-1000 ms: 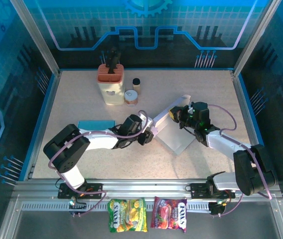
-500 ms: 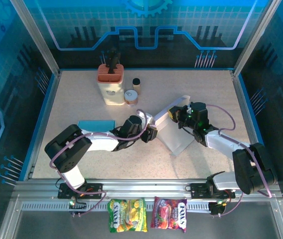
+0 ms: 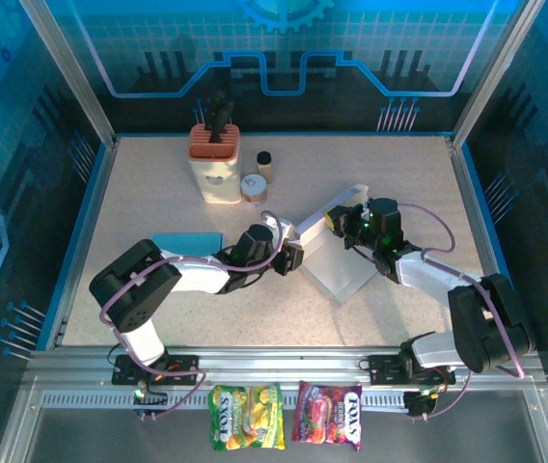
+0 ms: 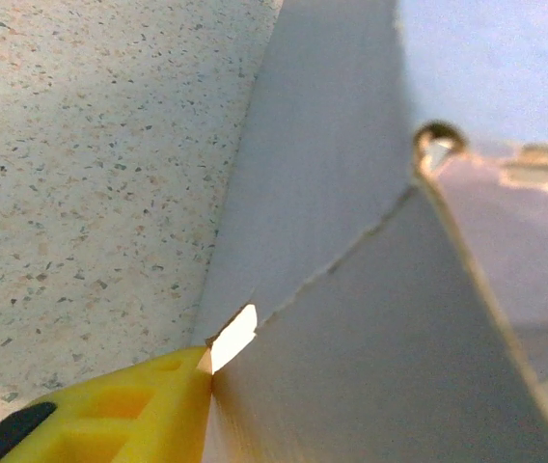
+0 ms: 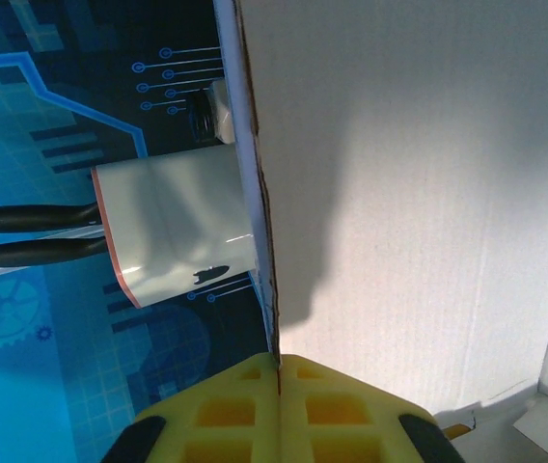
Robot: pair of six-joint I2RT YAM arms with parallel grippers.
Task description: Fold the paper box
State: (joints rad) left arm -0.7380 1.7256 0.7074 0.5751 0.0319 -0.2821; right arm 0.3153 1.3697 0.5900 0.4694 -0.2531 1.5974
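The paper box [image 3: 340, 262] is a white cardboard blank, partly folded, lying mid-table between both arms. My right gripper [image 3: 347, 225] is at its far upper flap. In the right wrist view my right gripper [image 5: 277, 371] has its yellow fingers pressed together on the edge of a cardboard panel [image 5: 419, 193]. My left gripper [image 3: 291, 258] is at the box's left edge. In the left wrist view one yellow finger [image 4: 110, 420] rests against a grey-white panel [image 4: 380, 328] along a crease. The panel hides the other finger.
A white holder with an orange top and black handles [image 3: 215, 164] stands at the back, with a tin [image 3: 253, 188] and a small dark-capped bottle [image 3: 264, 161] beside it. A flat teal block [image 3: 186, 241] lies just behind my left arm. Two snack packets [image 3: 246, 417] hang on the front rail.
The left gripper has crept slightly toward the back along the box's left edge. The right gripper and its flap have stayed put, and the box's near corner has moved slightly.
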